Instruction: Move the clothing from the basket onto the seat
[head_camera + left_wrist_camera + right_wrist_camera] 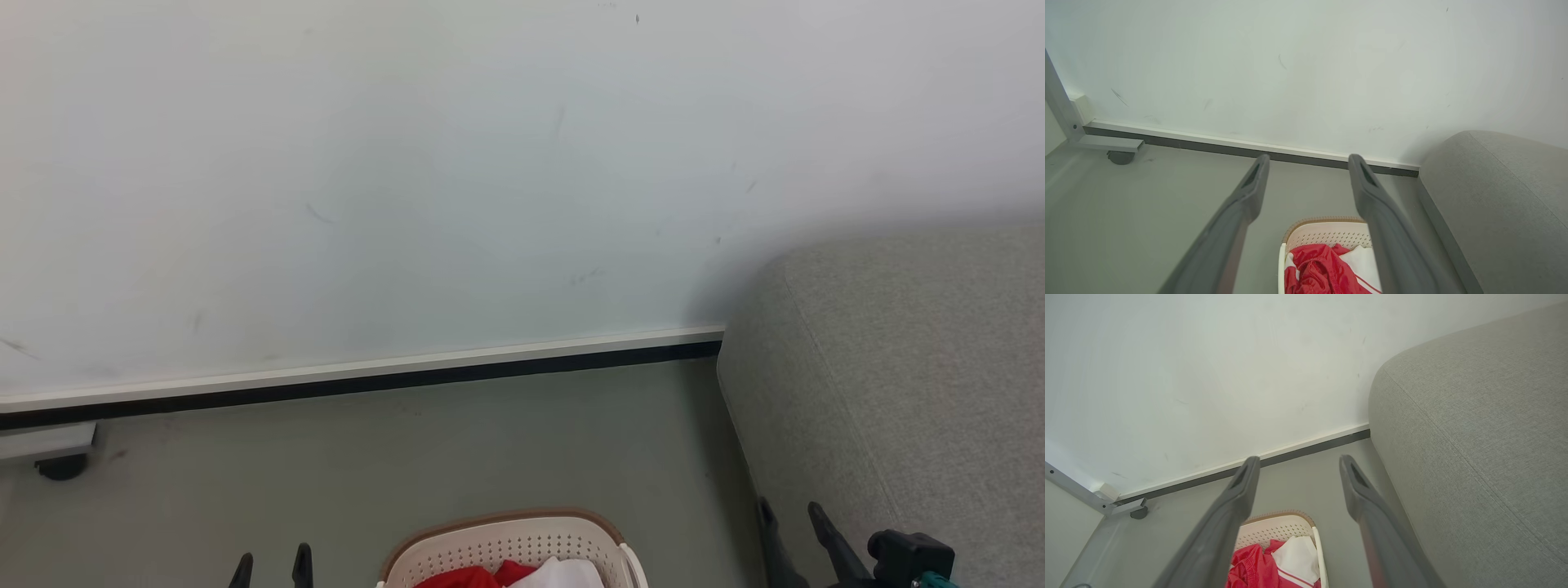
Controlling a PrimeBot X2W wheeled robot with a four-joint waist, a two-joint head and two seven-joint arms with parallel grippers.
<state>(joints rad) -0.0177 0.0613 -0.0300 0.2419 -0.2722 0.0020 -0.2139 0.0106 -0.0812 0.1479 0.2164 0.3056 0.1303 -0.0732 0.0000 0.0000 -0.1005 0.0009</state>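
the left claw (1308,163) hangs with its fingers spread and nothing between them; the right claw (1298,461) is parted and empty too. the basket (506,549) sits on the floor between them. the clothing (1323,265), red with white panels, lies bunched inside it, so i judge nothing is moved yet and every garment is left to carry. the seat (898,367) stands just right of the basket, bare where visible. the wrist views look down onto the crumpled fabric; the head view catches the basket's far rim, a sliver of red, and both claws flanking it.
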